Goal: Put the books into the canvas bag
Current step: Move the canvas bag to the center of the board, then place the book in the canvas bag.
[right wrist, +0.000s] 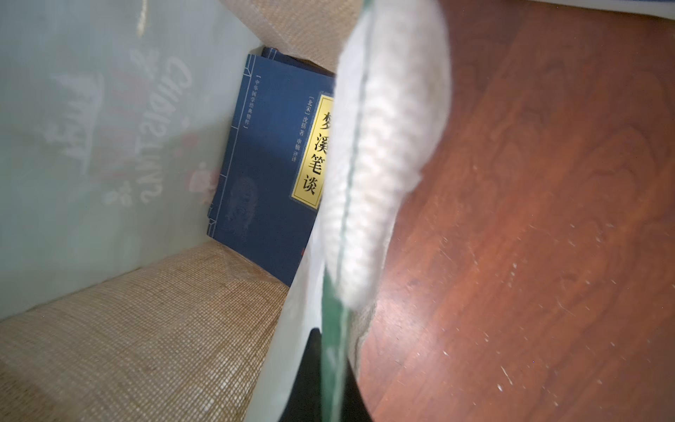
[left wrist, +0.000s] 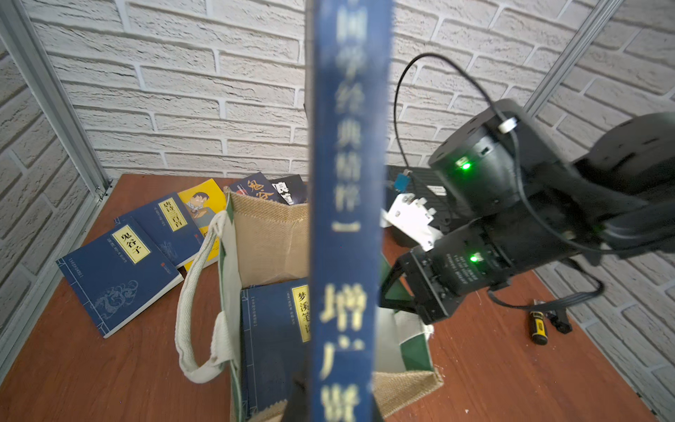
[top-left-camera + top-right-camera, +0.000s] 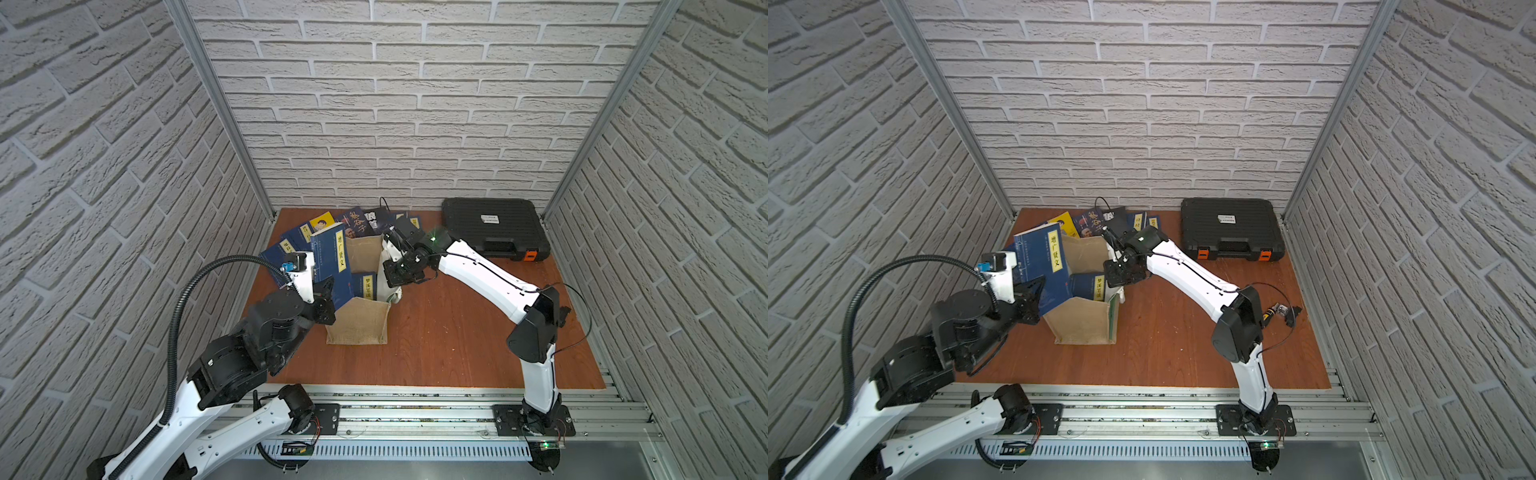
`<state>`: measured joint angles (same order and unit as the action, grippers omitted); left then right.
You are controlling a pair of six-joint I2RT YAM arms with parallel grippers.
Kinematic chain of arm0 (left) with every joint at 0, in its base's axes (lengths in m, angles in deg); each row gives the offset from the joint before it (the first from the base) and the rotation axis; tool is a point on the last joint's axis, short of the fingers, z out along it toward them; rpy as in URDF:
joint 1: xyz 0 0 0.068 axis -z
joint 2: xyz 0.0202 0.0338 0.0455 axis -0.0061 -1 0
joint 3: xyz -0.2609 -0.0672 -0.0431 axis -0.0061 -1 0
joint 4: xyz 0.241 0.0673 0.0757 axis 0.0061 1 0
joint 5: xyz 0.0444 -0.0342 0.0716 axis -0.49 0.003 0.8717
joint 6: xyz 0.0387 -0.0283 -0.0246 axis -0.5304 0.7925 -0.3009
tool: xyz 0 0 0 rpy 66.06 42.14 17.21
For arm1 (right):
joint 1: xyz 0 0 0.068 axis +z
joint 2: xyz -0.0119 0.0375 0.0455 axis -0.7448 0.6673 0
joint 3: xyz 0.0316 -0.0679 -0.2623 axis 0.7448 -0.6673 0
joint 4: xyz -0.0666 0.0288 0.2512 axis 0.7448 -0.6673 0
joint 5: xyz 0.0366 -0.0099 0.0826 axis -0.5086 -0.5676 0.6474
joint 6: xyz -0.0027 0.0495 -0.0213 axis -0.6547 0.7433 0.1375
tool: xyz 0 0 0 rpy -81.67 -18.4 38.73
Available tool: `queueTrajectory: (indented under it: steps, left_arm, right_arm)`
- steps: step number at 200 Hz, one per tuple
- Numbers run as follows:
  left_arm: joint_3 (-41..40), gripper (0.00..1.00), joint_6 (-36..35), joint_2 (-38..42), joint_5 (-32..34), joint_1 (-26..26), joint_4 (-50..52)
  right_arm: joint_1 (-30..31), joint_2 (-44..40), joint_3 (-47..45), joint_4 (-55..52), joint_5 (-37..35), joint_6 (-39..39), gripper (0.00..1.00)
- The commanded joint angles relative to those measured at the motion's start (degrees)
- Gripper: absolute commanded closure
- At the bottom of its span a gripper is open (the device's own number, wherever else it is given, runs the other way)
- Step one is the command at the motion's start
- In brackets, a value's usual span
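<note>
The jaws of the left gripper (image 3: 327,297) are closed narrowly on the lower part of a navy book (image 3: 332,259), held on end at the left side of the canvas bag (image 3: 359,328); the jaws of the right gripper (image 3: 397,274) are shut on the bag's right wall at the rim, beside a white handle (image 1: 383,164), so the mouth is spread open. The held book's long axis is nearly upright, tipped slightly away from the arm; its spine (image 2: 347,219) is turned toward the left wrist and its labelled cover toward the right arm's side. The mouth lies just below and to the right of the book's lower end; whether that end is inside the rim cannot be told. A short descent with a slight shift rightward is judged to be what the left arm needs. A second navy book (image 2: 274,321) is seen inside the bag; the remaining books (image 2: 120,277) lie flat on the table (image 3: 457,332) beyond and left of the bag; a black case (image 3: 494,232) lies well apart at the far right.
</note>
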<state>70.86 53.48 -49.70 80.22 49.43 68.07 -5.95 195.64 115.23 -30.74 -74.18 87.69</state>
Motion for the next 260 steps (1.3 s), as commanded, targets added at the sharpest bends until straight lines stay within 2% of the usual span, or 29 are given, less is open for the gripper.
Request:
queueTrajectory:
  steps: [1, 51, 103, 136, 162, 188, 209, 260]
  left_arm:
    - [2.33, 1.00, -0.54, -3.98, -2.99, -0.39, -7.19]
    - [8.27, 1.00, -0.45, -16.11, -14.61, -1.48, -16.44]
    - [19.75, 1.00, 1.57, -34.68, -25.43, -0.80, -23.66]
    - [28.44, 1.00, 1.38, -46.83, -25.88, 2.02, -21.77]
    - [32.35, 1.00, 1.72, -53.35, -27.43, 2.93, -20.64]
    - [37.71, 1.00, 1.98, -58.82, -29.87, 3.37, -14.96]
    - [40.53, 1.00, 2.03, -61.64, -31.23, 3.81, -11.30]
    - [40.74, 1.00, 2.24, -63.70, -32.71, 4.62, -7.71]
  right_arm:
    - [-4.18, -10.38, -7.04, 0.52, -3.95, 0.05, 0.94]
    - [-12.82, -26.81, -25.11, 5.34, -3.36, -1.65, 0.94]
    - [-19.26, -32.44, -29.04, 3.42, -1.40, -6.69, 0.94]
    - [-22.33, -34.25, -30.85, 2.78, -0.74, -8.30, 0.94]
    - [-24.62, -35.13, -32.22, 1.95, -0.36, -9.24, 0.94]
    - [-27.42, -36.49, -34.44, 1.52, -0.09, -9.47, 0.95]
    - [-29.64, -37.22, -36.40, 2.30, 1.81, -9.57, 0.94]
    - [-32.29, -36.94, -37.08, 3.77, 4.94, -9.48, 0.95]
